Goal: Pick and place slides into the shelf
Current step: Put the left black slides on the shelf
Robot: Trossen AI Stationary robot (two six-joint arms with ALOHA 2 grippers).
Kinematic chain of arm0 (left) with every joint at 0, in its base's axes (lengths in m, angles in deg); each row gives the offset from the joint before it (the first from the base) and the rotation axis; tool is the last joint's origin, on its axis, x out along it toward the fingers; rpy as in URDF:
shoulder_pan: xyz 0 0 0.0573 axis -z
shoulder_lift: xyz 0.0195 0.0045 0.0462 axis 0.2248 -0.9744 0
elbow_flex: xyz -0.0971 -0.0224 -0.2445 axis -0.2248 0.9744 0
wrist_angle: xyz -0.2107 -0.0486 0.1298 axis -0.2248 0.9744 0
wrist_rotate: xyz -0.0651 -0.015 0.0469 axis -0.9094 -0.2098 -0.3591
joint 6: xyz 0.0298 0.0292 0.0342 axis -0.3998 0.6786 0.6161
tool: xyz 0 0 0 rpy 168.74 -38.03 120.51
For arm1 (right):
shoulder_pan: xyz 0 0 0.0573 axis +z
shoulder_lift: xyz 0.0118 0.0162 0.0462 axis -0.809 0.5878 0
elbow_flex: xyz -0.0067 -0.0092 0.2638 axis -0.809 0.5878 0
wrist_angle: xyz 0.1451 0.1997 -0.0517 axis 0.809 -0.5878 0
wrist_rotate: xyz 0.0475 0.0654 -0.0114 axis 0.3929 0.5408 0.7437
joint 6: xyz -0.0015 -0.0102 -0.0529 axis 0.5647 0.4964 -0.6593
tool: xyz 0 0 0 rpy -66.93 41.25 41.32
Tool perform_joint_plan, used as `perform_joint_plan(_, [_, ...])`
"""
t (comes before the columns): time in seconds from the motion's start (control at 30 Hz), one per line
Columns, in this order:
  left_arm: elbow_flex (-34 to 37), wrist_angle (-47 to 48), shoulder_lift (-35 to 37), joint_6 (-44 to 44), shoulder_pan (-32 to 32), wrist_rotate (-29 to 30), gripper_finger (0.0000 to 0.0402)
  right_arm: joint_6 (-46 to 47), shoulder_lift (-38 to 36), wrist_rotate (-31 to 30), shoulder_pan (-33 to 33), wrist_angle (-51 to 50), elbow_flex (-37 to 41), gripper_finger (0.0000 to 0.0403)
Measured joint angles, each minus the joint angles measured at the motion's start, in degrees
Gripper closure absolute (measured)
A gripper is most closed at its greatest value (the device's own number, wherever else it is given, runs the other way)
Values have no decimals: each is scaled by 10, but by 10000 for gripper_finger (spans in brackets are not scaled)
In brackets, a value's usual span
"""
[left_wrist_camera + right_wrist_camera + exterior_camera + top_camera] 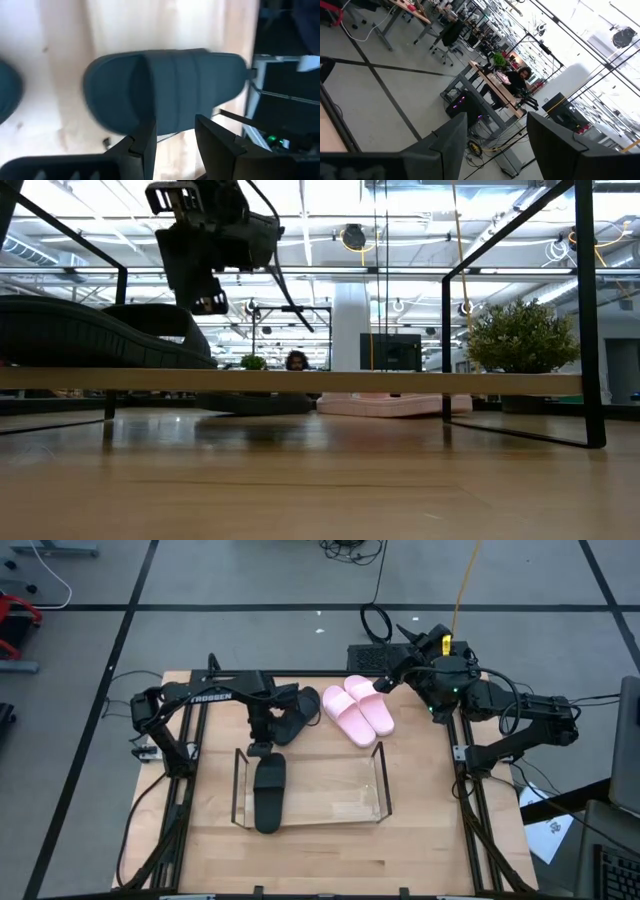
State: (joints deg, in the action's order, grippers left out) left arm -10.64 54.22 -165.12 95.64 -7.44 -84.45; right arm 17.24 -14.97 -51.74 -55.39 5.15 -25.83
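With one black slide (269,792) lying in the shelf (380,790) at its left end, the left gripper (262,747) hangs spread and empty well above its strap, while the right gripper (383,683), spread too, waits beside the pink slides (360,710).

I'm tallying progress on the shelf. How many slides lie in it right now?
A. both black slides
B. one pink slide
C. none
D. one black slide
D: the high view shows a single black slide lying inside the shelf at its left end, well below the open left gripper, while the other black slide and the pink pair sit on the table behind it.
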Motion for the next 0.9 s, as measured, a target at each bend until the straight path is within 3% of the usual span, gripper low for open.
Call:
perform_joint_plan(0.3, [0,6,0,-86,-1,77,275,-1,0,0,0,0,0,206])
perform_joint_plan(0.4, [0,8,0,-86,2,66,275,-1,0,0,0,0,0,206])
perform_joint_plan(0.6, [0,0,0,-32,27,-24,275,-1,0,0,0,0,0,206])
perform_joint_plan(0.9, [0,-30,0,-32,58,6,275,-1,0,0,0,0,0,206])
